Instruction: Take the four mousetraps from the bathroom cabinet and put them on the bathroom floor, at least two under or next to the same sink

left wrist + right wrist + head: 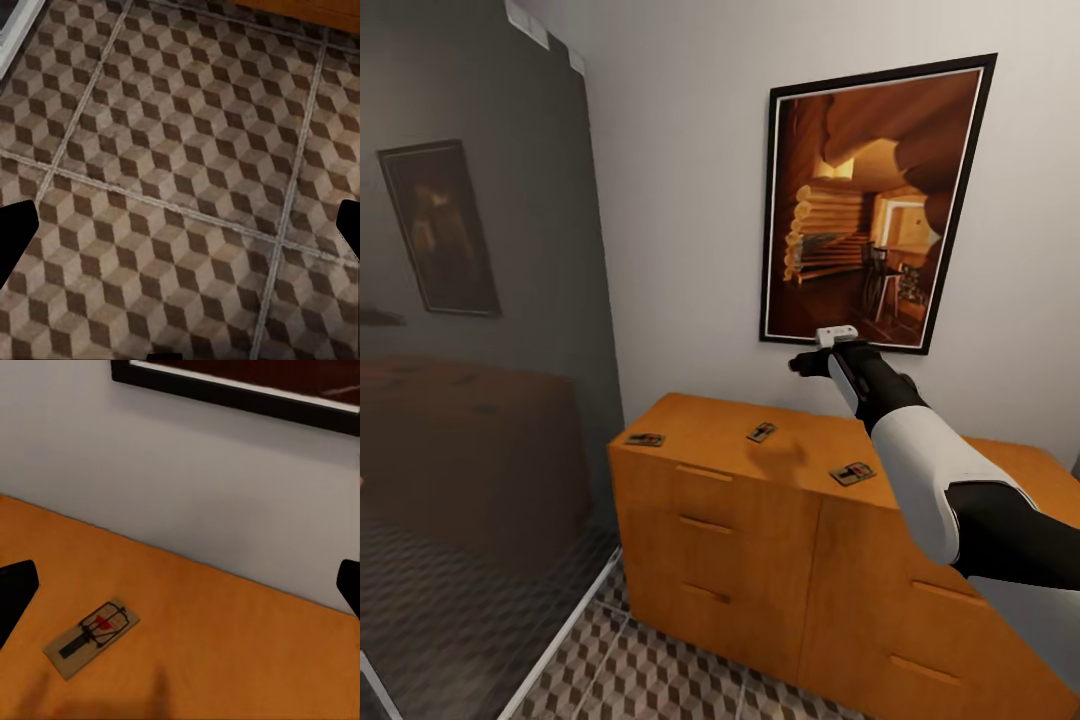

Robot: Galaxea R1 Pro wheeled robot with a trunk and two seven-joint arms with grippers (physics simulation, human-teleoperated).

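Observation:
Three mousetraps lie on the flat top of the orange-brown cabinet (760, 540): one at its left end (645, 439), one in the middle near the wall (761, 432), one nearer the front (852, 473). My right gripper (802, 365) hovers above the cabinet top, over the middle trap, open and empty. In the right wrist view a mousetrap (91, 637) lies on the wood below the open right gripper (180, 592). The left gripper (180, 229) is open over the cube-patterned bathroom floor (187, 150), holding nothing. The sink is out of view.
A large framed picture (875, 200) hangs on the white wall just behind the right gripper. A dark reflective glass panel (470, 350) stands left of the cabinet. Patterned floor tiles (660, 660) run along the cabinet's front.

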